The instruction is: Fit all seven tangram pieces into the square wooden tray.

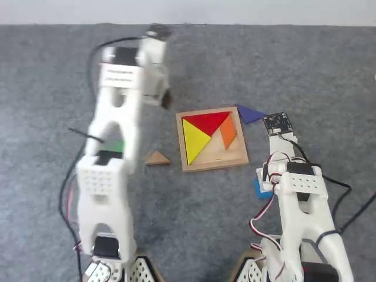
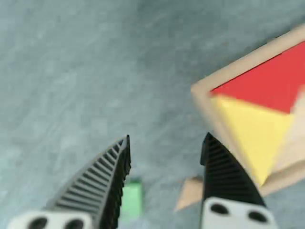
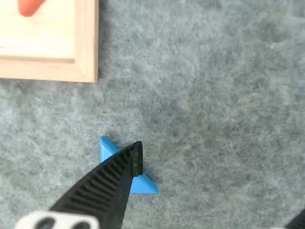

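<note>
The square wooden tray (image 1: 242, 156) holds a red triangle (image 1: 205, 122), a yellow triangle (image 1: 195, 141) and an orange piece (image 1: 228, 134). A dark blue triangle (image 1: 251, 113) lies just outside the tray's far right corner. On the carpet left of the tray lie a tan triangle (image 1: 157, 158) and a green piece (image 1: 116, 145), half hidden by the left arm. My left gripper (image 2: 167, 139) hangs open above the carpet by the tray's corner (image 2: 200, 90). My right gripper (image 3: 217, 183) is open, with one finger (image 3: 114, 176) over a light blue triangle (image 3: 107, 148).
Grey carpet covers the whole table. The left arm (image 1: 114, 135) stretches far up the left side. The right arm (image 1: 299, 200) stands near the tray's near right corner, with cables trailing to the right.
</note>
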